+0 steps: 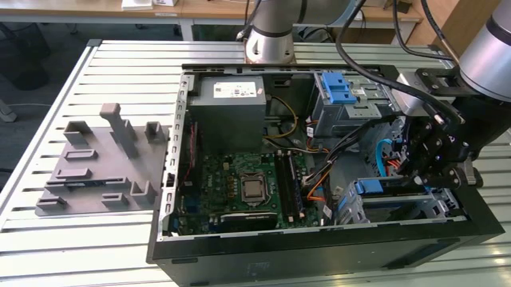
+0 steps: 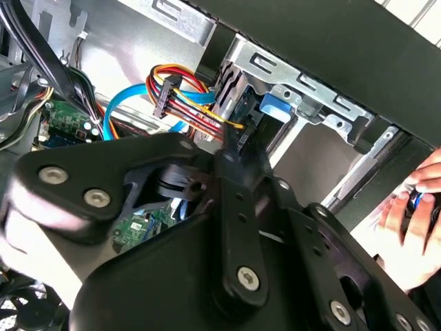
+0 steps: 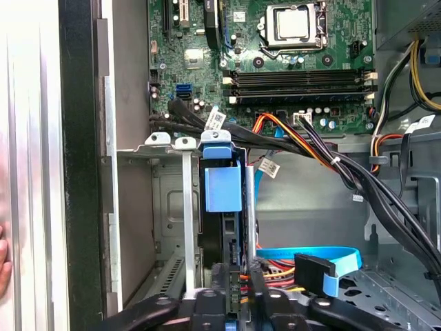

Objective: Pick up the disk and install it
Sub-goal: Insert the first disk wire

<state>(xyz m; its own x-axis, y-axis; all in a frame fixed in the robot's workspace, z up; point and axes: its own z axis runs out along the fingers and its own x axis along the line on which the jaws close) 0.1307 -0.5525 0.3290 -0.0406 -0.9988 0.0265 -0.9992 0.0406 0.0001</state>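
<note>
Disk (image 3: 224,207) upright in its cage, just beyond the jaws (grip state unclear).

Black gripper (image 1: 435,156) — silver screws

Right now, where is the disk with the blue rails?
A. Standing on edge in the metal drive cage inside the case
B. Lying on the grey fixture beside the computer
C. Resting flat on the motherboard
A: in the first wrist view the disk stands on edge inside the metal drive cage, next to the motherboard.
</note>
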